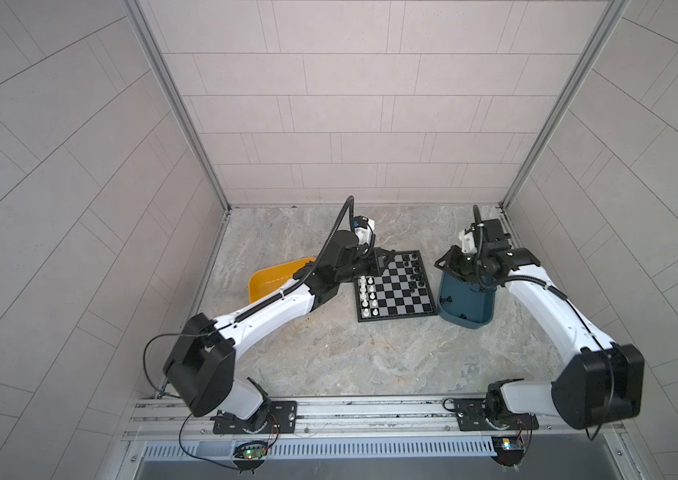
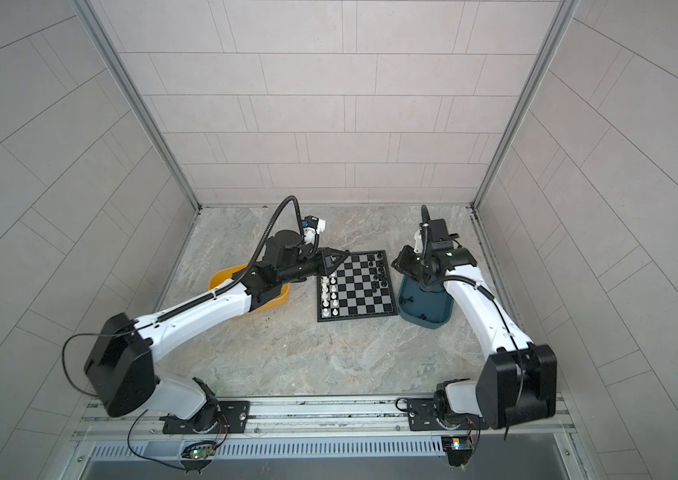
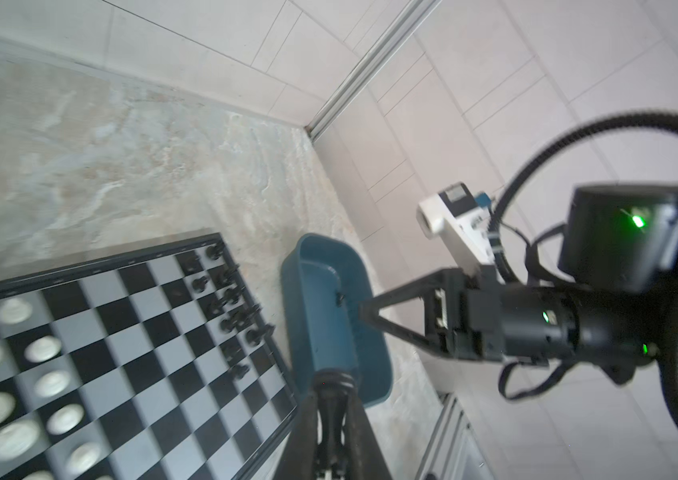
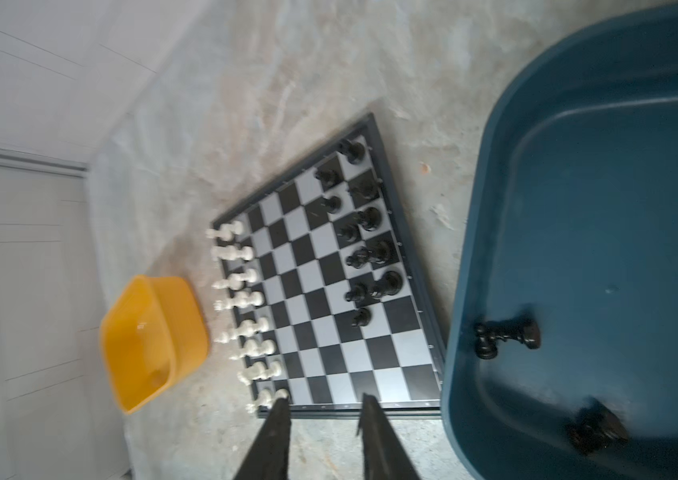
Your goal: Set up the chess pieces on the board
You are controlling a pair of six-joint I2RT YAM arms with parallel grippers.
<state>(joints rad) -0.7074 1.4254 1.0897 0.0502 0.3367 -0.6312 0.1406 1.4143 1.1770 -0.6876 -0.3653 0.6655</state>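
Right fingers (image 4: 273, 440) slightly parted, empty, above far end of teal tray (image 1: 478, 309) containing stray black chess pieces (image 4: 505, 336). Board (image 1: 399, 291) on bench (image 1: 370, 361) adjoining, white ranks left, black right. Left fingers (image 3: 364, 436) at board's far-left corner, closed; contents indeterminable.

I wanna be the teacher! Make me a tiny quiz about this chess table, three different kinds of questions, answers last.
1. Pick one: the loose black chess pieces lie in A) a red bowl, B) the dark teal tray, C) a cardboard box.
2. True or false: the white chess pieces stand along the board edge nearest the teal tray.
3. Fill in: the standing pieces on the board's teal-tray side are ____.
Key: 1 B. 2 False, nearest the yellow tray. 3 black.
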